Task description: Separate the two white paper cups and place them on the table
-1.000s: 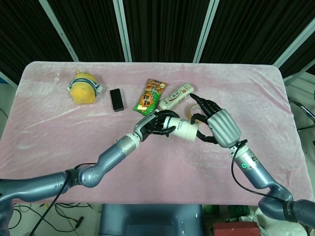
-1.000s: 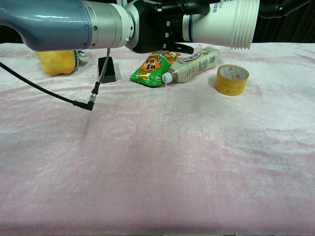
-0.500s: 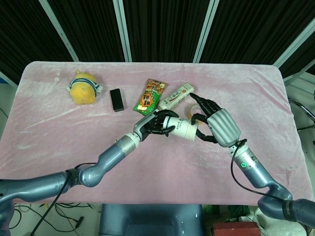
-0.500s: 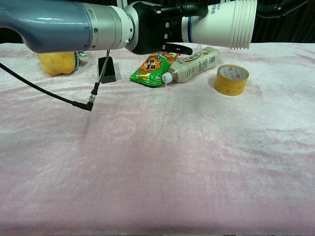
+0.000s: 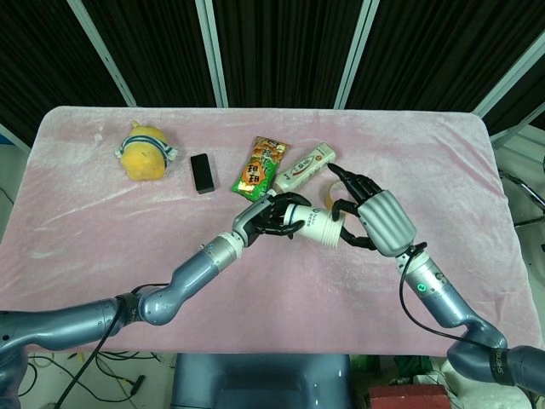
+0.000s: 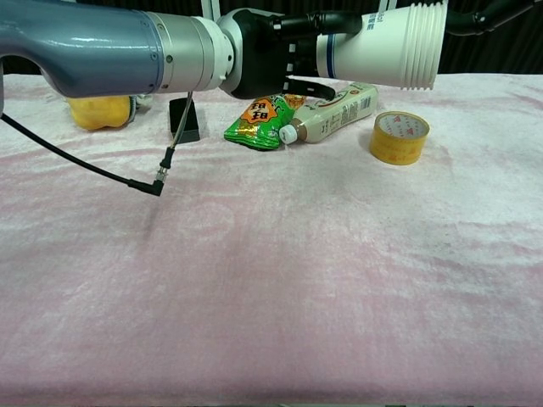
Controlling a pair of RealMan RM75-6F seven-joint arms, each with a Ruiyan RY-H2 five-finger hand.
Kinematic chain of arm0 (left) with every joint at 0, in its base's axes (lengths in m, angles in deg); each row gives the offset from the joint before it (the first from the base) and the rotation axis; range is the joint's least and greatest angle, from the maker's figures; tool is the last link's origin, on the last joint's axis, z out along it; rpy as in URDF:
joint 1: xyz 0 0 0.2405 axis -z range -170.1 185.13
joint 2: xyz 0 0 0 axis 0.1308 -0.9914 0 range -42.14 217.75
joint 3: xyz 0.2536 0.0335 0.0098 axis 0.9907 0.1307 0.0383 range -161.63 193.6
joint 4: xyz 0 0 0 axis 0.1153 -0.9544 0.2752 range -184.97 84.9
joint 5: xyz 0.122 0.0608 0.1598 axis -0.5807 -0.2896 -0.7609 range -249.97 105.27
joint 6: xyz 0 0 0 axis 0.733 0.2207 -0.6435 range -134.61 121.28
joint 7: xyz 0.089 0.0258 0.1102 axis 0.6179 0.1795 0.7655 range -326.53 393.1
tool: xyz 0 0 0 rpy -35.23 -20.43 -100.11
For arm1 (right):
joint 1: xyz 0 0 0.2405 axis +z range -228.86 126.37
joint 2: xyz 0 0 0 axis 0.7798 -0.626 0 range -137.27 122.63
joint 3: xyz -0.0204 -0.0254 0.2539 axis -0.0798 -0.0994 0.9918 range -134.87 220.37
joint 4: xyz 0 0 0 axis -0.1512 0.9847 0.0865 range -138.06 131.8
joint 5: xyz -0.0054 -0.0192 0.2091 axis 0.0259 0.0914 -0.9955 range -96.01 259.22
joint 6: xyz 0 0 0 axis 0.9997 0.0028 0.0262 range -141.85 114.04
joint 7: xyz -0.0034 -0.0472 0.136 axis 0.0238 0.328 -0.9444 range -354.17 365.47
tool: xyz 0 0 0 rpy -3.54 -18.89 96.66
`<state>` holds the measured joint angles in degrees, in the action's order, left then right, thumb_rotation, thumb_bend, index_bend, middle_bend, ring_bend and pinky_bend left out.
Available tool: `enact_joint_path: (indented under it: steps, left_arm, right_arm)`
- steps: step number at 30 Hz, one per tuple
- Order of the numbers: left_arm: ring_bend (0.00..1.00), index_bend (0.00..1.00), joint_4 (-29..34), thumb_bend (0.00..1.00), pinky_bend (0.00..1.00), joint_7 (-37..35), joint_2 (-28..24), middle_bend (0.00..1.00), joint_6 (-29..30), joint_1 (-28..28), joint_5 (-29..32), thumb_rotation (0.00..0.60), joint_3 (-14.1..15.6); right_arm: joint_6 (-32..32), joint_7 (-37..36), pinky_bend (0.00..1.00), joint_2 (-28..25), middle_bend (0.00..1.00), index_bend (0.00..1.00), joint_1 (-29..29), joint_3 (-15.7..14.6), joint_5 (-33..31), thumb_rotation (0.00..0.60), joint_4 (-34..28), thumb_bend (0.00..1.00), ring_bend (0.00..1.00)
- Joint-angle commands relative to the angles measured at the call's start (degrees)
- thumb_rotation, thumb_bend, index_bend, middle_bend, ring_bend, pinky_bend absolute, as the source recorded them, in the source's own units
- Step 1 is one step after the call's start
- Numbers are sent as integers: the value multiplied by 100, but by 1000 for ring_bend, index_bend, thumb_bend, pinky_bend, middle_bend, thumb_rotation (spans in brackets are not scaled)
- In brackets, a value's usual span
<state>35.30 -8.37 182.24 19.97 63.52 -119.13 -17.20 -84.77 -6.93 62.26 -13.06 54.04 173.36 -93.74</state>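
Basically mid-task, nothing separated yet. Stacked paper cups [image 5: 317,225] held sideways in air above table [image 5: 102,221], base end wrapped by left hand [image 5: 271,217], mouth end toward right hand [image 5: 368,213]. Chest view: cups [image 6: 382,47] look nested as one, several rims bunched at open end. Right fingers [image 5: 345,179] spread around rim, apparently touching it; firm grip or not, cannot tell. Left to do, judging: pull one cup off, set both upright on cloth, likely clear of tape roll [image 6: 400,136] and tube [image 6: 333,112].

Pink velvety tablecloth [image 5: 102,230], black curtain backdrop [image 5: 281,51], pale diagonal frame bars [image 5: 210,51], even overhead light
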Motion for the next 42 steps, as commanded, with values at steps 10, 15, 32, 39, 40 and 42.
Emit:
enact_joint_path:
  steps: [10, 15, 32, 39, 40, 42]
  left_arm:
    - [347, 486, 31, 416, 564, 115, -195, 481, 27, -40, 80, 600, 12]
    - [348, 486, 136, 415, 565, 52, -399, 481, -61, -146, 119, 600, -56]
    - [329, 479, 517, 414, 565, 1601, -2093, 466, -282, -226, -444, 600, 784]
    - [323, 473, 968, 413, 555, 4332, -2587, 458, 943, 272, -520, 600, 1930]
    - [320, 470, 1032, 413, 551, 4792, -2582, 456, 1161, 348, -446, 600, 2087]
    - [308, 458, 1176, 413, 544, 5783, -2546, 447, 1576, 495, -359, 600, 2428]
  right_arm:
    - [-38, -158, 197, -39, 13, 759, 1, -56, 91, 600, 69, 452, 143]
    - [-133, -283, 197, -124, 13, 768, -65, -29, 29, 600, 153, 452, 143]
    - [164, -497, 197, -871, 7, 787, -235, -190, -112, 600, 435, 453, 143]
    - [1551, -277, 197, -1537, 2, 799, 83, -471, -382, 600, -127, 471, 143]
    - [1766, -231, 197, -1606, 2, 802, 135, -514, -434, 600, -227, 473, 143]
    - [2143, -123, 197, -1696, 2, 803, 232, -576, -565, 600, -396, 475, 143]
